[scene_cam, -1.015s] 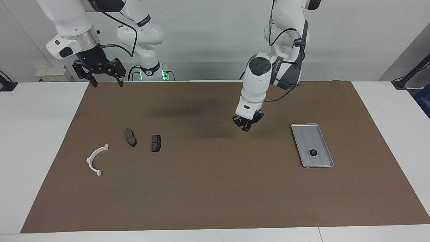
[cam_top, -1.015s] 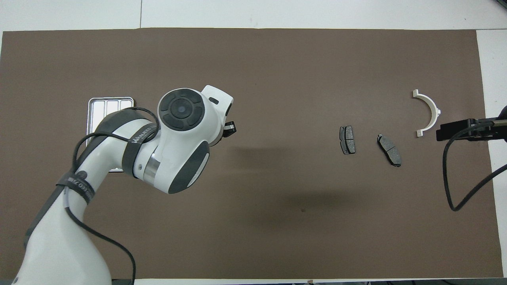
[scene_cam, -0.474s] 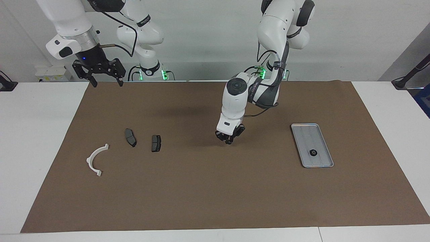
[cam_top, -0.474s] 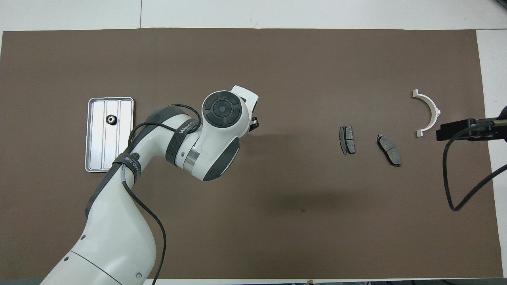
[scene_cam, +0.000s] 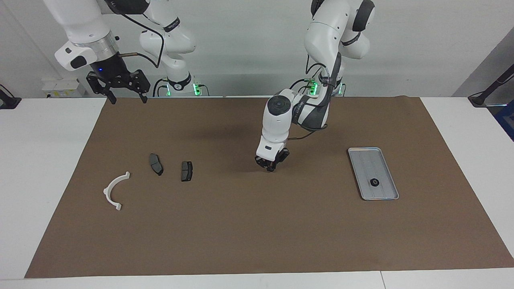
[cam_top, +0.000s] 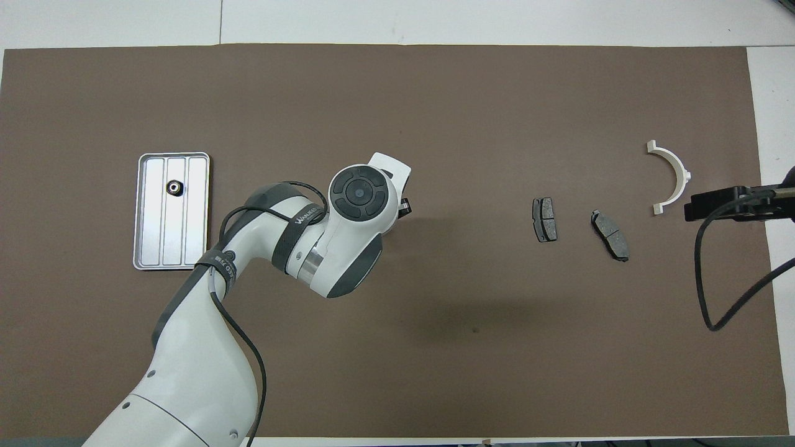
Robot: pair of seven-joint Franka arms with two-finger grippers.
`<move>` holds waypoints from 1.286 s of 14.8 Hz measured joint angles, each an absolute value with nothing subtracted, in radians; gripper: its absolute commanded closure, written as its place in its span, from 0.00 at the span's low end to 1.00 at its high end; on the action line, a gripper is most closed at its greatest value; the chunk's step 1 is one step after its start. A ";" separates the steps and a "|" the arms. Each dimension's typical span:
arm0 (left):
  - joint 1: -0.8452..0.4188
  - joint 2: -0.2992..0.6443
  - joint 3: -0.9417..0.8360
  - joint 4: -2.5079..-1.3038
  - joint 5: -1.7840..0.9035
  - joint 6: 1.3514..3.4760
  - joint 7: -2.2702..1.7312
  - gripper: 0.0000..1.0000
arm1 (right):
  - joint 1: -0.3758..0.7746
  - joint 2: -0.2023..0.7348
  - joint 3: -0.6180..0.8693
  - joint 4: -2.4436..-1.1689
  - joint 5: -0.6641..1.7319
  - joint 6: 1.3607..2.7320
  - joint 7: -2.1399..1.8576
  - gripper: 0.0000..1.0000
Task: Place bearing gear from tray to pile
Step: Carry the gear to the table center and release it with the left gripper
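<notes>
We read the step as a carry toward the pile. The left gripper [scene_cam: 270, 167] hangs low over the bare brown mat [scene_cam: 257, 224], between the tray [scene_cam: 363, 153] and the nearer brake pad [scene_cam: 186, 171], its fingertips slightly apart. Whether they pinch anything we cannot tell: nothing shows between them in the facing view, and from overhead the wrist covers all but a dark tip [cam_top: 404, 207].

One small black gear [scene_cam: 374, 182] lies in the tray, toward the end farther from the robots; overhead it shows as a dark ring with a pale centre [cam_top: 174, 186]. But the task's thing, as far as we can judge, is already out of the tray.

The pile sits toward the right arm's end: two dark brake pads [cam_top: 545, 219] [cam_top: 610, 234] and a white plastic arc [cam_top: 669, 177], all apart from one another.

If a gear is held, we judge the next move is a low release right here, well short of the pads. If not, the arm must return to the tray.

The right gripper [scene_cam: 122, 87] waits, fingers spread, over the mat's edge by its base; overhead, only a dark bar [cam_top: 723, 203] of it enters the picture.
</notes>
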State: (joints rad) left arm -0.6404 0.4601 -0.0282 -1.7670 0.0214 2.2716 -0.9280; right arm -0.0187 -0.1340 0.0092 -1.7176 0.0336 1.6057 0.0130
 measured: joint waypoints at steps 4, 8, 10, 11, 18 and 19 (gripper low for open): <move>-0.650 0.459 -0.027 -1.799 0.021 2.303 -0.933 0.74 | -0.019 -0.134 0.009 -1.718 0.034 1.606 0.013 0.00; -0.652 0.453 -0.028 -1.817 0.030 2.323 -0.934 0.10 | -0.019 -0.134 0.009 -1.718 0.034 1.606 0.013 0.00; -0.652 0.453 -0.026 -1.819 0.037 2.323 -0.934 0.08 | -0.019 -0.134 0.009 -1.718 0.034 1.606 0.013 0.00; -0.652 0.451 -0.023 -1.818 0.039 2.323 -0.934 0.08 | -0.019 -0.134 0.009 -1.718 0.034 1.606 0.013 0.00; -0.543 0.353 0.026 -1.757 0.047 2.220 -0.769 0.08 | -0.015 -0.134 0.011 -1.724 0.034 1.606 0.013 0.00; -0.498 0.315 0.026 -1.755 0.047 2.184 -0.704 0.08 | -0.015 -0.134 0.011 -1.726 0.034 1.606 0.013 0.00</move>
